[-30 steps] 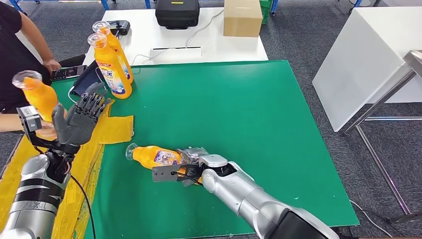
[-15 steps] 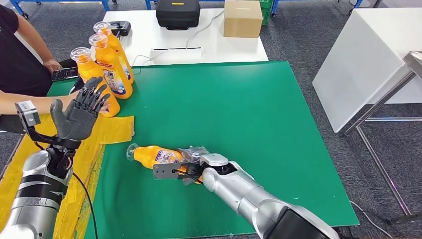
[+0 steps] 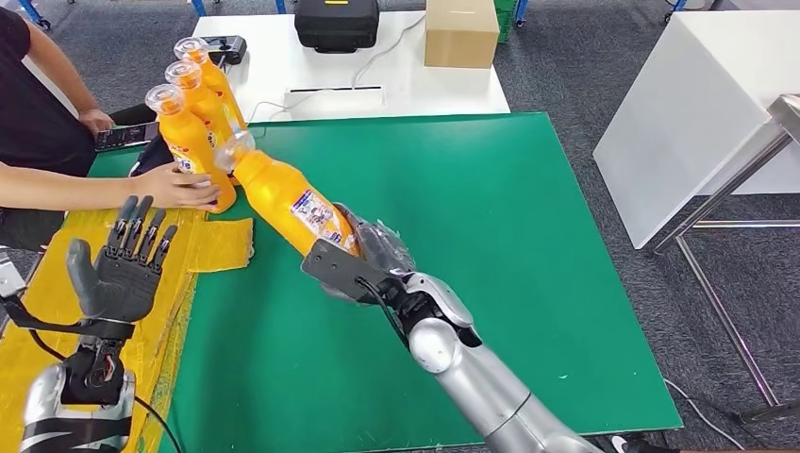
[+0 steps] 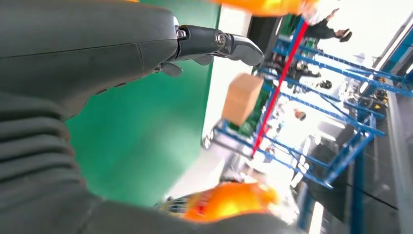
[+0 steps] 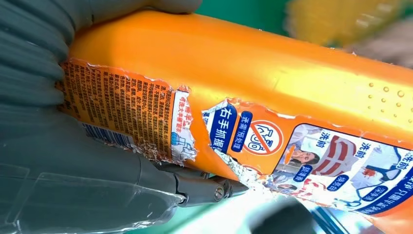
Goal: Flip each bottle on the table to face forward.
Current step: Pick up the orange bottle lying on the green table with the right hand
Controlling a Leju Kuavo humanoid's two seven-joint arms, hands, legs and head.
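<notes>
Green tabletop (image 3: 528, 236) — right hand (image 3: 373, 255) grips the orange plastic bottle (image 3: 288, 203); stand it label-forward beside the upright orange bottles (image 3: 193, 142) — left hand (image 3: 118, 274) open, empty.

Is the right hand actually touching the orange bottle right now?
Touching. In the right wrist view the right hand is wrapped against the orange bottle with no gap; the head view shows it lifted off the green mat.

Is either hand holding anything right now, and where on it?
The right hand grips an orange bottle around its lower body, over the torn label. The left hand holds nothing.
</notes>
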